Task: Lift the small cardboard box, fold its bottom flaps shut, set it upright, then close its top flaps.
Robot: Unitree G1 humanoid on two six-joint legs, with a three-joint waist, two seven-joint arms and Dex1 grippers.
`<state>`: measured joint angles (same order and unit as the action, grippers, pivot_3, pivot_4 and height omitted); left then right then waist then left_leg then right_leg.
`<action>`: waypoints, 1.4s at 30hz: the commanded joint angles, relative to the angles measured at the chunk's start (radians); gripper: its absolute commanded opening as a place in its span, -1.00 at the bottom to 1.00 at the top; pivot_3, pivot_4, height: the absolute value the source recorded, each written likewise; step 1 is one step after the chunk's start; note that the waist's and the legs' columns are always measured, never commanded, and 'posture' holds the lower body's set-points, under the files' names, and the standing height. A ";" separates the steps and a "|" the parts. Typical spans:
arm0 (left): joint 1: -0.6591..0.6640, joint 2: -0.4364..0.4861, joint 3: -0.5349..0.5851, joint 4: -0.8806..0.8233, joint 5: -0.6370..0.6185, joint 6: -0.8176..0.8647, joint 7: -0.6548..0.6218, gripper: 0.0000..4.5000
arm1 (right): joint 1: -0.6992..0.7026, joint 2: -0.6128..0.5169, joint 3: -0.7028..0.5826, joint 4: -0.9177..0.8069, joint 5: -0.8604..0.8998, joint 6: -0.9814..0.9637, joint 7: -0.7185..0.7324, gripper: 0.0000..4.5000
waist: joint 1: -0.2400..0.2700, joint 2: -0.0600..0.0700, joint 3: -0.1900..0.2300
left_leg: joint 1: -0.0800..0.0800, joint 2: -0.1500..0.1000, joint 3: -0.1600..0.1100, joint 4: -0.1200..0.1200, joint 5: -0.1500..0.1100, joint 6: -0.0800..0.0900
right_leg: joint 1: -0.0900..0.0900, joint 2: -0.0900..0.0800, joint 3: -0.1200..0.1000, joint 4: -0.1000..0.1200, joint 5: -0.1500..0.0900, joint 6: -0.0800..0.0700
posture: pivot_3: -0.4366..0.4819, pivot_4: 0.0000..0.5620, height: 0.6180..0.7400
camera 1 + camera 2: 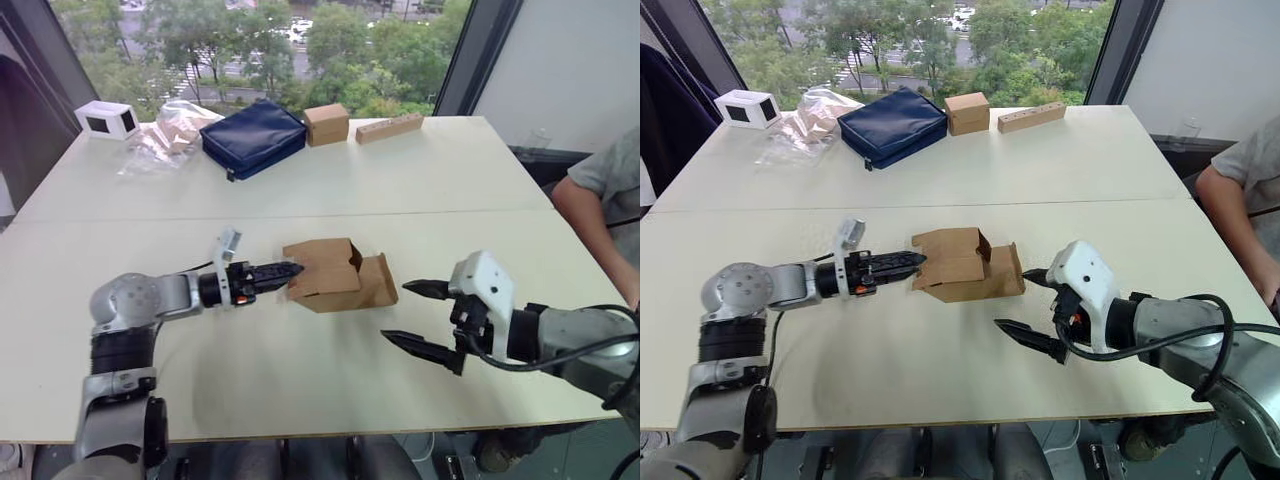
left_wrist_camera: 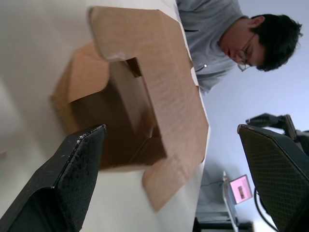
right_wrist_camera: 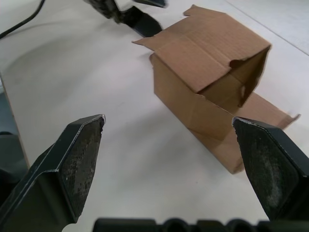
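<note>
Left wrist view shows inside the small cardboard box [image 2: 145, 96], flaps open.

no readable text, labels, brands, numbers or signs anywhere
</note>
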<state>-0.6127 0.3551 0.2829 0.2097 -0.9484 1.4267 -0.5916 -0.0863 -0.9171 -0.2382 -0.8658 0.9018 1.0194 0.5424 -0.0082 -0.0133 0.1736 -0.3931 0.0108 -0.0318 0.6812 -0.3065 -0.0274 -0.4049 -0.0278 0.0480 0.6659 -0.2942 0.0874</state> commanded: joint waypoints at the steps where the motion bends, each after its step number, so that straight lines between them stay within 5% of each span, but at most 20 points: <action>1: -0.036 -0.024 0.019 0.022 -0.004 -0.001 0.020 1.00 | -0.002 -0.003 -0.005 -0.046 0.024 0.008 -0.040 0.98 | -0.001 0.000 0.000 | 0.000 0.000 0.000 0.000 0.000 0.000 | 0.000 0.000 0.000 0.000 0.000 0.000 | -0.05 -0.47 1.00; 13: -0.094 -0.111 -0.034 0.098 0.032 -0.085 0.002 1.00 | -0.013 -0.020 -0.024 -0.050 0.062 0.029 -0.113 0.98 | -0.001 0.000 0.000 | 0.000 0.000 0.000 0.000 0.000 0.000 | 0.000 0.000 0.000 0.000 0.000 0.000 | -0.05 -0.47 1.00; 17: -0.085 -0.111 -0.072 0.099 0.055 -0.110 -0.031 0.55 | -0.021 -0.019 -0.022 -0.046 0.068 0.033 -0.133 1.00 | -0.001 0.000 0.000 | 0.000 0.000 0.000 0.000 0.000 0.000 | 0.000 0.000 0.000 0.000 0.000 0.000 | -0.05 -0.47 1.00; 25: -0.094 -0.118 -0.068 0.126 0.064 -0.119 -0.056 -0.95 | -0.001 -0.015 -0.023 -0.042 0.058 0.026 -0.146 1.00 | -0.001 0.000 0.000 | 0.000 0.000 0.000 0.000 0.000 0.000 | 0.000 0.001 0.000 0.000 0.000 0.000 | -0.05 -0.47 1.00; 31: -0.112 -0.095 -0.055 0.110 0.040 -0.112 -0.111 -0.99 | 0.006 -0.013 -0.043 -0.035 0.075 0.026 -0.144 1.00 | -0.001 0.000 0.000 | 0.000 0.000 0.000 0.000 0.000 0.000 | 0.000 0.001 0.000 0.000 0.000 0.000 | -0.05 -0.47 1.00; 37: -0.148 0.092 -0.220 -0.044 0.160 -0.357 -0.411 -0.99 | -0.105 0.180 -0.197 0.118 0.279 -0.080 -0.312 1.00 | -0.005 0.000 0.000 | 0.000 0.001 0.001 -0.001 0.000 0.000 | 0.000 0.002 0.000 0.000 0.000 0.000 | -0.05 -0.47 1.00; 42: -0.296 0.179 -0.279 -0.029 0.253 -0.544 -0.549 -1.00 | -0.270 0.294 -0.198 0.242 0.259 -0.182 -0.431 0.32 | 0.003 0.001 0.000 | 0.000 -0.001 0.002 -0.002 0.002 -0.003 | -0.001 0.002 0.000 -0.001 0.000 0.000 | -0.05 -0.47 1.00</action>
<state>-0.8704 0.5191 0.0207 0.2023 -0.7258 0.9573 -1.0824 -0.3208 -0.6438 -0.4257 -0.6349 1.1597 0.8833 0.1446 -0.0049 -0.0123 0.1738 -0.3931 0.0090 -0.0301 0.6787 -0.3048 -0.0305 -0.4055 -0.0268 0.0477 0.6652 -0.2942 0.0870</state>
